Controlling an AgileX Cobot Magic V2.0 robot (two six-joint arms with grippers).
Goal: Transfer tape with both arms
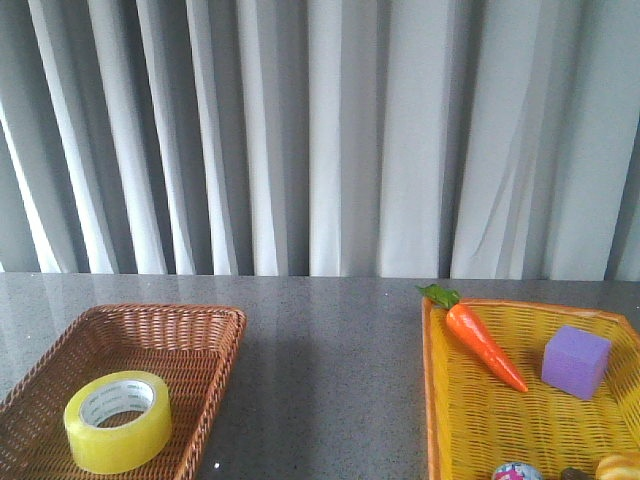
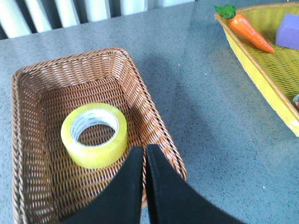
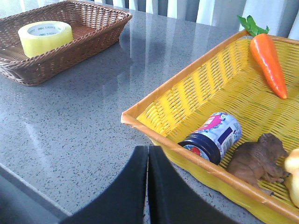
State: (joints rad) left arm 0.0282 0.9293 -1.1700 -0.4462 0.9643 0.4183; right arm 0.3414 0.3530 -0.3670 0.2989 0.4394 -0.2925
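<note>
The yellow tape roll (image 1: 118, 421) lies flat in the brown wicker basket (image 1: 212, 350) at the front left of the table. It also shows in the left wrist view (image 2: 94, 134) and, far off, in the right wrist view (image 3: 45, 37). My left gripper (image 2: 144, 150) is shut and empty, above the brown basket's near rim, beside the tape and apart from it. My right gripper (image 3: 148, 150) is shut and empty, over the grey table just outside the yellow basket's (image 3: 177, 79) corner. Neither arm shows in the front view.
The yellow basket (image 1: 432, 400) at the right holds a toy carrot (image 1: 484, 345), a purple cube (image 1: 576, 361), a small jar (image 3: 212, 138) lying on its side and a brown toy animal (image 3: 257, 157). Grey tabletop (image 1: 330, 380) lies between the baskets. A curtain hangs behind.
</note>
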